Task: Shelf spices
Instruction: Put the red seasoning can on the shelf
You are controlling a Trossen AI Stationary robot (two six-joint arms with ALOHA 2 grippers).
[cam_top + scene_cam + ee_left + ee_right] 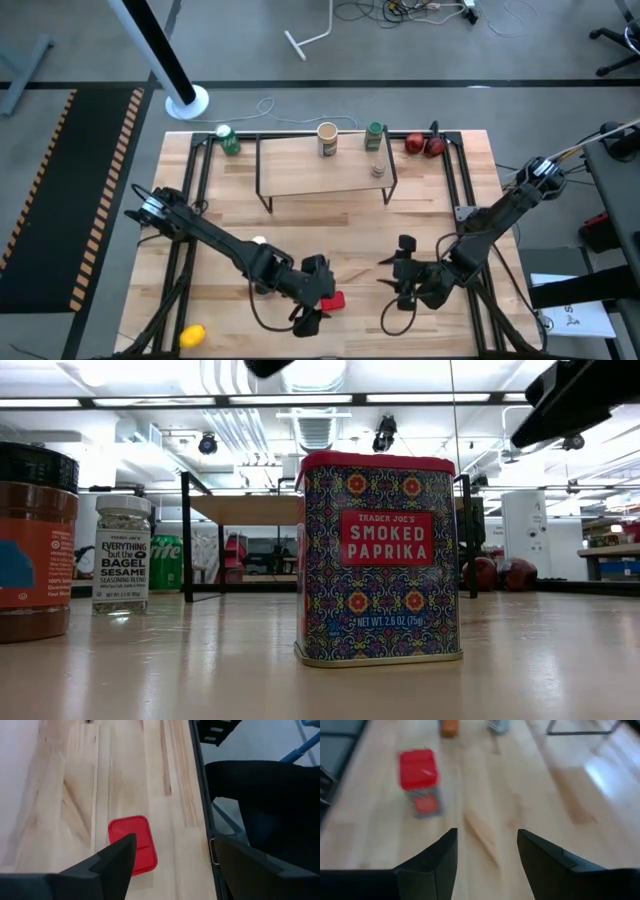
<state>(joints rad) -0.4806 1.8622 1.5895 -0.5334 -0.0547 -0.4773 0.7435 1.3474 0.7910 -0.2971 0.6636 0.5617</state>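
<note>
While you look straight down in the high view, your left hand (312,316) sits at the lower middle of the frame, right beside the red square tin (333,300), and your right hand (392,283) sits lower right of centre, well apart from the tin. The shelf (322,165) stands at the upper middle of the desk (420,225); the tan round-lidded tub (327,138), the green-capped jar (374,136) and the small clear grey-capped jar (377,169) show on its top. A green can (229,139) stands at its left end, two red fruits (425,145) at its right, and a yellow object (192,335) lies at the lower left.

In the low view the tin fills the centre of the frame, upright on the desk, labelled smoked paprika. The white-capped jar (123,554) stands left of it, and the dark-capped brown jar (35,540) is at the left edge. The shelf's black legs show behind.

In the left wrist view your left hand's fingers (112,862) are spread apart, released, with the tin's red lid just past one fingertip, near the desk's edge.

In the right wrist view your right hand's fingers (437,860) are likewise spread and hold nothing; the tin shows at the upper left, well apart.
</note>
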